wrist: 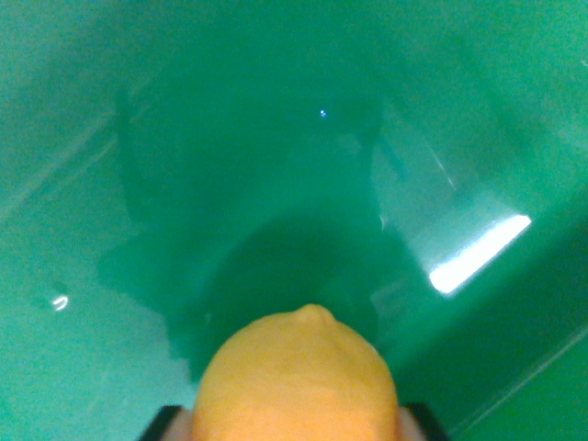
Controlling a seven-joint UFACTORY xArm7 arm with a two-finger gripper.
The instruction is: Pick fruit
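Lemon, yellow, oval, nippled tip (299, 381), at bottom centre of wrist view, pinched between dark gripper (296, 424) pads just visible at both flanks. Gripper clenched on lemon, by the look of it. Beneath: glossy green plastic bin floor (276, 184), bright glare streak toward wrist view's right, dark shadow under fruit. Judged step: fruit carried, hanging over bin, contact with floor not discernible. Next move, judged: lower gently toward floor, keep clear of sloping walls, then release without dropping or rolling.
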